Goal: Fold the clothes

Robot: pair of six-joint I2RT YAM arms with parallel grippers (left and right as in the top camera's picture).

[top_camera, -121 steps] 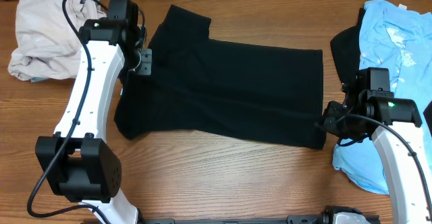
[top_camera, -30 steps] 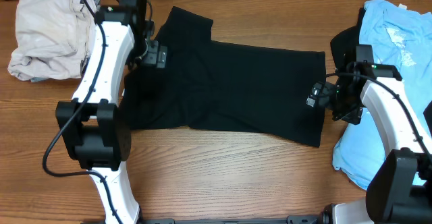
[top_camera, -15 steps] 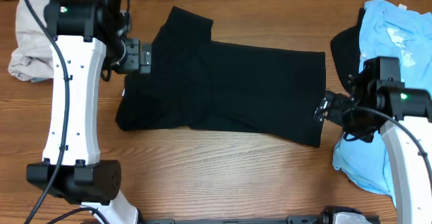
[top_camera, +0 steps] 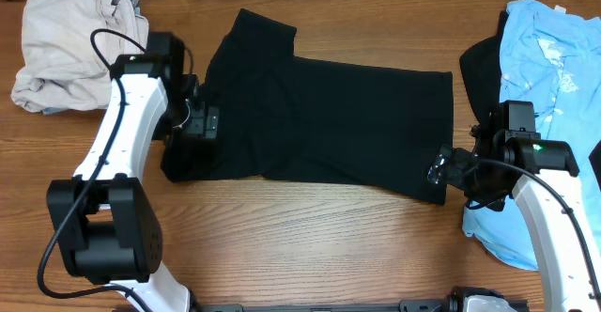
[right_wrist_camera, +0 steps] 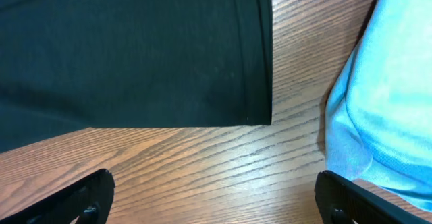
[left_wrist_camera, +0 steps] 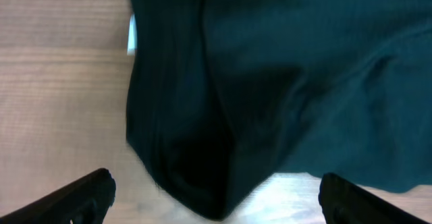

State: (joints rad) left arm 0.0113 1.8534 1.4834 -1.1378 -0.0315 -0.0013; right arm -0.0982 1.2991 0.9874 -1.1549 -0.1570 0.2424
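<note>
Two grippers, black shirt between

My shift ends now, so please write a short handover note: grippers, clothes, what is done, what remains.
Left gripper: open, empty, over the left edge of the black T-shirt.
Right gripper: open, empty, over its near right hem corner.
The shirt lies spread on the table, unfolded.
Beige garment crumpled far left; light blue shirt at right.
Done: nothing. Left: all folding.

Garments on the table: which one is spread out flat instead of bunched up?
The black T-shirt in the middle, laid out flat. The beige garment at the far left corner and the light blue garment at the right edge lie rumpled.
</note>
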